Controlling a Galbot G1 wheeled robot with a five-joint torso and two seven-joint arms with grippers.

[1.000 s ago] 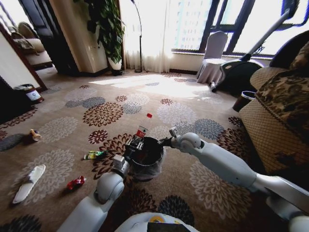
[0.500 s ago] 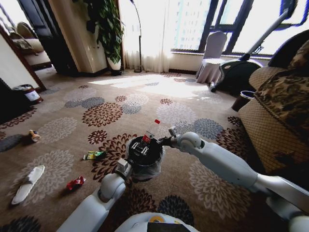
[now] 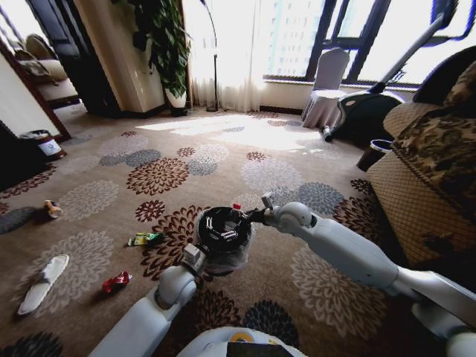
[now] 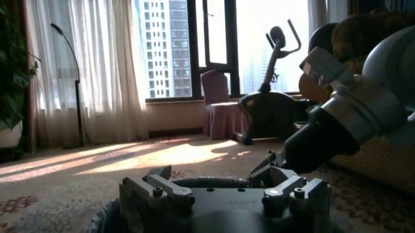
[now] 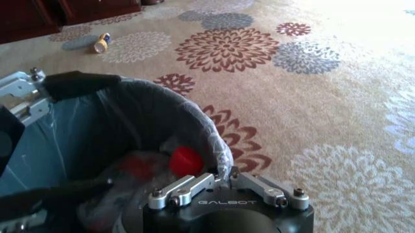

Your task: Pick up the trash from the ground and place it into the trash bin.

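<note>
resting inside the trash bin (image 3: pixel 223 256), a red-capped bottle (image 5: pixel 184 160), seemingly free of the left pincer (image 3: pixel 218 228).

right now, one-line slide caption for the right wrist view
Right gripper on the trash bin rim, red-capped bottle inside.

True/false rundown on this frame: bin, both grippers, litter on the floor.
1. The right gripper is clamped on the rim of the bin. True.
2. The bin is empty. False: a red-capped bottle lies inside it.
3. The left gripper holds the red wrapper. False: it hangs open over the bin, and the wrapper lies on the carpet.
4. A slipper lies on the carpet to the robot's left. True.
5. The bin is tipped on its side. False: it stands upright, mouth up.
</note>
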